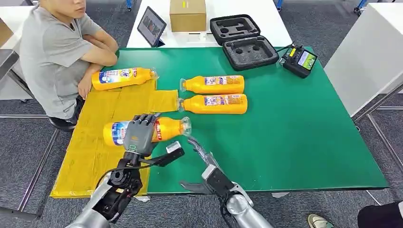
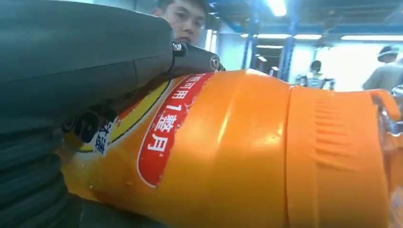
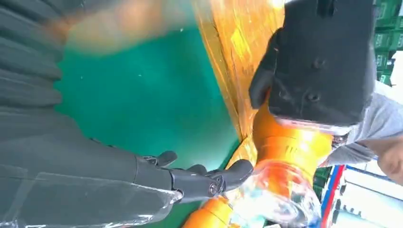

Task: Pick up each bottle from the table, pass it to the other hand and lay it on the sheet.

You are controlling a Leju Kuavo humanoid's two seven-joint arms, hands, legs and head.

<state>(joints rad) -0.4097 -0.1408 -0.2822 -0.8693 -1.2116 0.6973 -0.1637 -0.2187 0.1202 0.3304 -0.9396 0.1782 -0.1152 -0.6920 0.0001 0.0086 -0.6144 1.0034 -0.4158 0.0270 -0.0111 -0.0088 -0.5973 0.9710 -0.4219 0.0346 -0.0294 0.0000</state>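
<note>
My left hand (image 1: 139,134) grips an orange bottle (image 1: 167,128) around its label, holding it level well above the right edge of the yellow sheet (image 1: 95,156). In the left wrist view the bottle (image 2: 237,152) lies against the hand's thumb (image 2: 190,59). My right hand (image 1: 199,149) is wide open, and its fingertips (image 3: 233,172) are close to the bottle's clear cap end (image 3: 278,190) without closing on it. Another orange bottle (image 1: 121,78) lies on the far end of the sheet. Two more (image 1: 214,84) (image 1: 214,103) lie side by side on the green table (image 1: 294,133).
A person (image 1: 52,52) sits at the table's far left corner, arms resting near the sheet. A black foam case (image 1: 244,42) and a controller (image 1: 299,61) sit at the far edge. Behind them are a cardboard box (image 1: 187,14) and a tablet (image 1: 151,26).
</note>
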